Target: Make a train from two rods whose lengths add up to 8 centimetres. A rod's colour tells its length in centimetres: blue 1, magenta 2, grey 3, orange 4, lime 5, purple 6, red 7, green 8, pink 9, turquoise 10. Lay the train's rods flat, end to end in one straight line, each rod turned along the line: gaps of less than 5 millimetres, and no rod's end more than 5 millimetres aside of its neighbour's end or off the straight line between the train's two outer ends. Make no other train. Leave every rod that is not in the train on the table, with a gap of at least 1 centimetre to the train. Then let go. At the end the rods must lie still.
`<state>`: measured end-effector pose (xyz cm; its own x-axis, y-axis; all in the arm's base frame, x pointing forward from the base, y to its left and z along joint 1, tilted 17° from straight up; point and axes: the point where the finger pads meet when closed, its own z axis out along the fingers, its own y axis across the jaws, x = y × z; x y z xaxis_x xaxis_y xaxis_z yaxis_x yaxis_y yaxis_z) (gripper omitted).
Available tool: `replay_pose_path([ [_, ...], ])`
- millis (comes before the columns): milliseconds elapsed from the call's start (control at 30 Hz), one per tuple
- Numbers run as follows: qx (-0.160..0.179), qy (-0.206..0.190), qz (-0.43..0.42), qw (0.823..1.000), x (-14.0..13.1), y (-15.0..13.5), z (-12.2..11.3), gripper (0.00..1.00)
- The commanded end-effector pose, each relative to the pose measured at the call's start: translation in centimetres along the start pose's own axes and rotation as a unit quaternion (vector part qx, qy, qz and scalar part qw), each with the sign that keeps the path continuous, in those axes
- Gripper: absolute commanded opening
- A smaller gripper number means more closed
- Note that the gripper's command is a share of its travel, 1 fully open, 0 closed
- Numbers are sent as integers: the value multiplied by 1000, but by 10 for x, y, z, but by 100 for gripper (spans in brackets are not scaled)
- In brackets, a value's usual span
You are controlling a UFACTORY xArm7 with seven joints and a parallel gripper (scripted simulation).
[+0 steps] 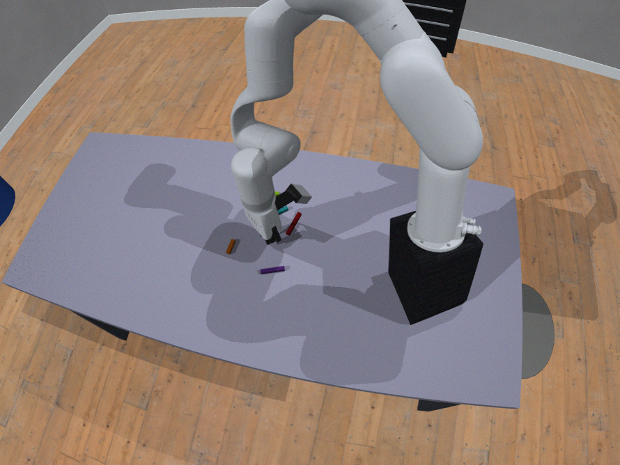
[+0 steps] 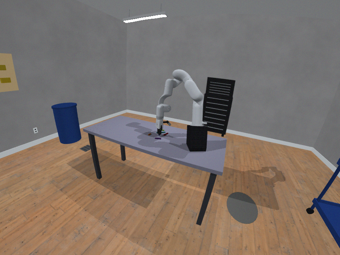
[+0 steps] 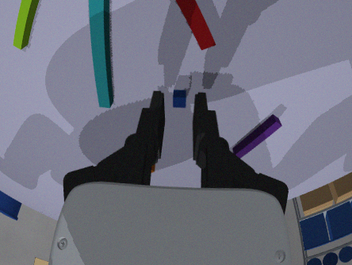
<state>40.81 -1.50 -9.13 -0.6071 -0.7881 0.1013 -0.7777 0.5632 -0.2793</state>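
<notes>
Now the gripper (image 3: 178, 106) hangs low over the table (image 1: 99, 210), its fingers part-way open and gripping nothing. The little blue rod (image 3: 179, 97) lies on the table in line with the gap, at the level of the fingertips in the wrist view; the gap looks wider than the rod, and the fingers do not appear to touch it.

Just beyond the tips, up and slightly to the right in that view, lies the near end of the red rod (image 3: 185, 1), slanting away from the hand. A clear stretch of table separates it from the blue one.

Blue and red add up to eight, so the step in hand looks like the grasp of the blue rod. The next move calls for closing squarely on it, then setting it against the red rod's end, turned along its line.

Farther out lie the turquoise rod (image 3: 100, 41) and lime rod (image 3: 25, 17) to the left, the purple rod (image 3: 258, 136) to the right, and the orange rod (image 1: 230, 246) behind the hand. All need to stay clear of the train.
</notes>
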Motion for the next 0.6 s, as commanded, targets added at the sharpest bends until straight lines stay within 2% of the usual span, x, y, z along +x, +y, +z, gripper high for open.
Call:
replay_pose_path([
  [0, 1, -1, 0, 1000, -1, -1, -1, 24],
  [567, 1, -1, 0, 1000, -1, -1, 2, 24],
])
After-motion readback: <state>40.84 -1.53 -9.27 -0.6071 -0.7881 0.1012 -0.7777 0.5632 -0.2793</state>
